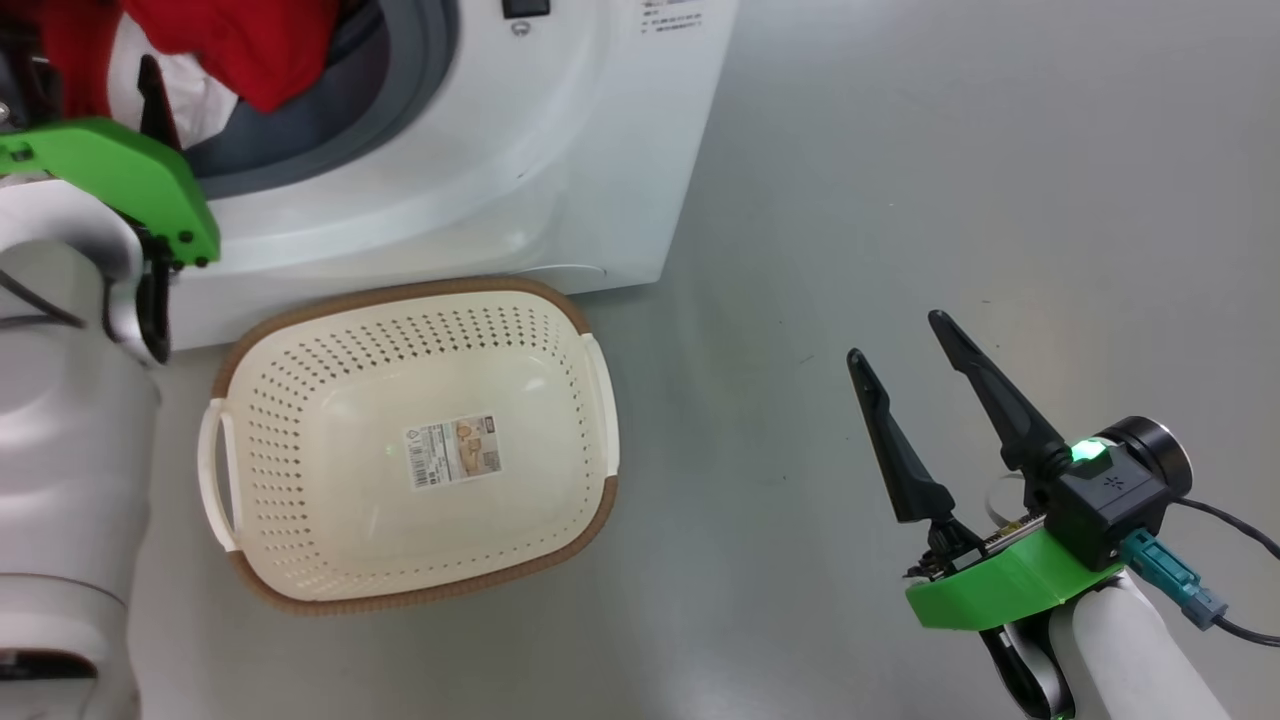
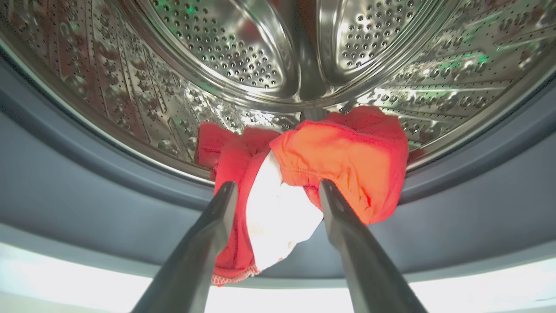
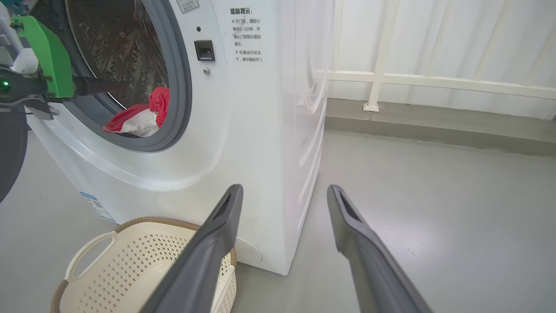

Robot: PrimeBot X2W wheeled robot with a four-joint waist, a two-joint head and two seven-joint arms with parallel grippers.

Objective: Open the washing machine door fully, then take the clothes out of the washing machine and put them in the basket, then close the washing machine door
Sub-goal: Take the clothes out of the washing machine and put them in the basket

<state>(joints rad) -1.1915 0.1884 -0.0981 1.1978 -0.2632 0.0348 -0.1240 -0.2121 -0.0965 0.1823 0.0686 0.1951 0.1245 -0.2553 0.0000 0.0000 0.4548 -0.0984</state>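
Grey floor (image 1: pixel 900 150) fronts the washing machine (image 1: pixel 500 150); soft, light clothes (image 2: pixel 347 152) sag between the spread fingers of the left gripper (image 2: pixel 277 184), probably best pinched at the bunched fold; right gripper (image 1: pixel 895 335) also spread.

Chinese notice (image 3: pixel 248 34) on washing machine (image 3: pixel 243 130) front, headed "温馨提示:" (smaller lines blurry); basket (image 1: pixel 400 291) label (image 1: pixel 455 452) below it unreadable.
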